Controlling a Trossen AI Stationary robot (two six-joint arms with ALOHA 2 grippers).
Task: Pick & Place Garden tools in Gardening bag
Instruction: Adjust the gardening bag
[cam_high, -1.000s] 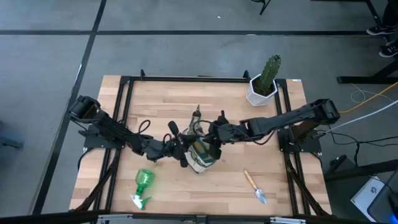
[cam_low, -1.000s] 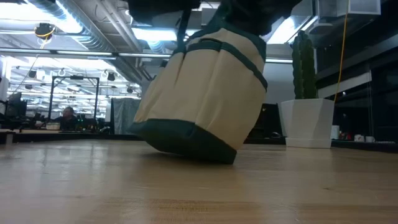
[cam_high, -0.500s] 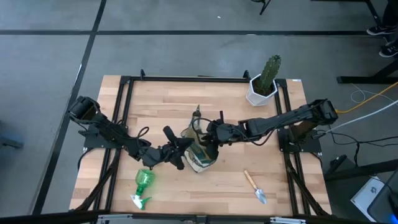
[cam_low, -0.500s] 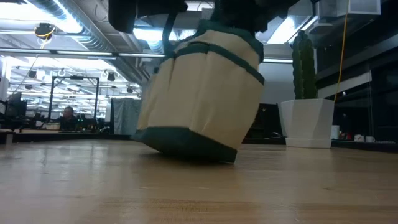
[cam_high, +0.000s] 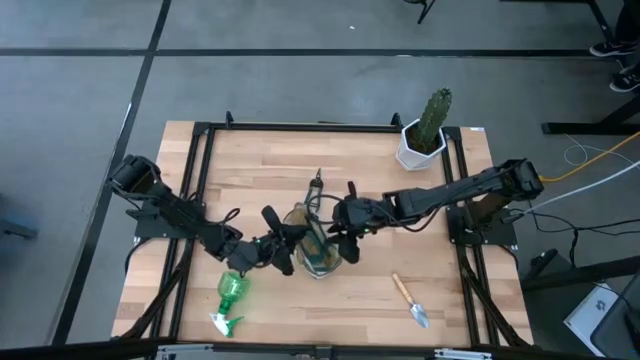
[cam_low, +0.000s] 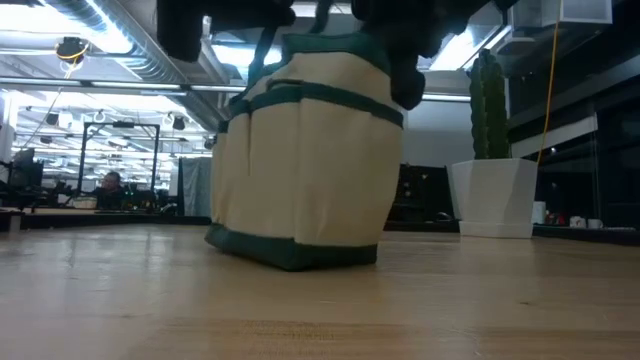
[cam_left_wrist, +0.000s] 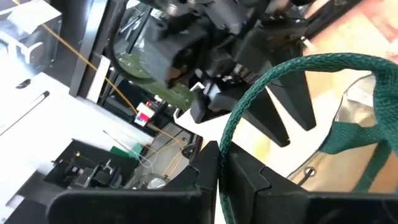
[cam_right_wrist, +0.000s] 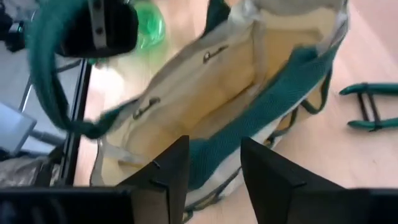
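Bag (cam_high: 318, 250) upright mid-tabletop (cam_high: 260, 160). Left gripper (cam_left_wrist: 219, 163) fingers clenched on its green loop handle (cam_left_wrist: 273, 81). Right gripper (cam_high: 340, 222) at bag's opposite rim, fingers spread around the other handle (cam_right_wrist: 249, 134). Spray bottle (cam_high: 230, 296) and trowel (cam_high: 411, 300) lie near the bag, shears (cam_right_wrist: 367, 106) just beside it.

The gardening bag (cam_high: 318, 246) is placed upright near the middle of the table (cam_high: 260, 165). It is flanked by the left gripper (cam_high: 278, 243) on its left and the right gripper (cam_high: 343, 224) on its right, both close against its top. The pruning shears (cam_high: 316, 187) are found just behind the bag. The spray bottle (cam_high: 231, 297) is laid near the front left corner, and the trowel (cam_high: 411, 301) to the front right. The cactus pot (cam_high: 417, 148) is set at the far right corner.
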